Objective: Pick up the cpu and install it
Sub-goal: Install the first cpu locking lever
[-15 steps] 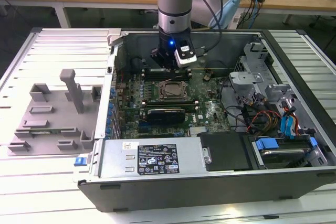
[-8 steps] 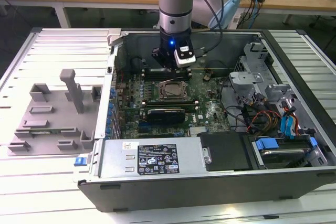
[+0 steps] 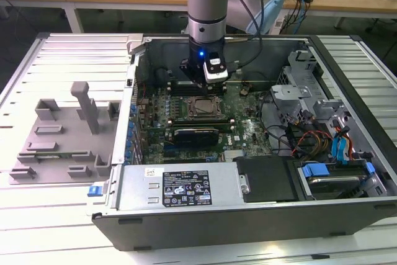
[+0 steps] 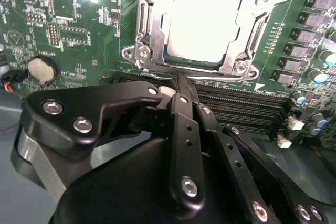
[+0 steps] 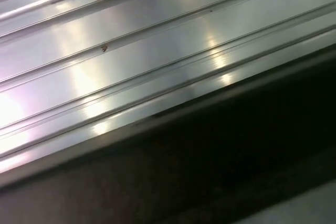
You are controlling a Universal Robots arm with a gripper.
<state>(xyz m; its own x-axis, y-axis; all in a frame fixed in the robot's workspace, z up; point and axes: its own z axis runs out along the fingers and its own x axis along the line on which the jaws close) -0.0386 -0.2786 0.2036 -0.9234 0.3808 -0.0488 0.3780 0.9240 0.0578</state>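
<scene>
The cpu [image 4: 202,24] lay flat inside the socket frame [image 4: 144,30] on the green motherboard [image 4: 79,30], its pale metal top facing up and the frame's metal edges surrounding it on all sides. In the exterior view the same socket frame [image 3: 203,107] sat near the middle of the motherboard [image 3: 248,130] inside the open computer case [image 3: 248,209], which rested on the ribbed metal counter [image 3: 62,60].

The gripper [image 4: 176,90] hung just beside the socket frame, over the black memory slots [image 4: 241,106] that ran along the frame's edge. Its black linkage arms converged to a narrow tip, the jaws drawn together with nothing between them and not touching the cpu. In the exterior view the gripper [image 3: 203,82] stood just behind the socket frame, with the arm rising straight up from it.

A round coin battery [image 4: 43,70] sat on the motherboard, well apart from the socket frame. A grey fixture block [image 3: 68,134] lay on the counter beside the case, well away from the socket frame.

In the first wrist view, ribbed metal of the counter [image 5: 131,61] ran beside a dark edge.
</scene>
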